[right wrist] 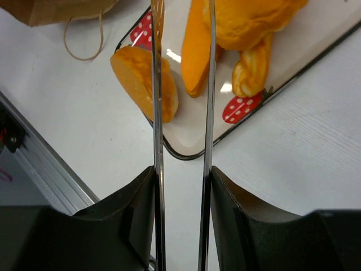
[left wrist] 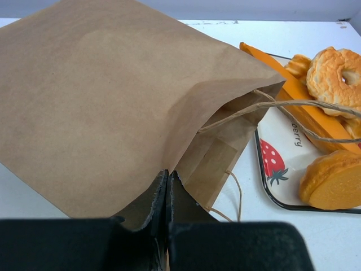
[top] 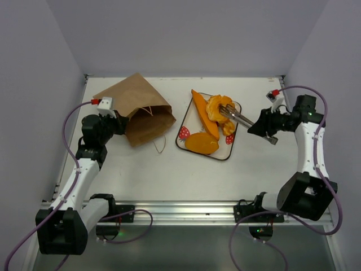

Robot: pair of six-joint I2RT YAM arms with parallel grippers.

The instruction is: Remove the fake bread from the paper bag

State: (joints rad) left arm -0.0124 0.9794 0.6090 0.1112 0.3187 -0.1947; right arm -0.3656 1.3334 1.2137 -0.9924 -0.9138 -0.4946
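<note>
The brown paper bag lies on its side, mouth toward the tray, and fills the left wrist view. No bread shows inside its mouth. My left gripper is shut on the bag's near edge. The fake bread lies on the strawberry-print tray: a baguette, a ring piece, an oval loaf and a small roll. My right gripper is shut on metal tongs, whose tips reach over the ring piece. The tongs' blades stand apart.
The bag's string handles loop onto the table between bag and tray; one crosses the left wrist view. Grey walls enclose the table on three sides. A metal rail runs along the near edge.
</note>
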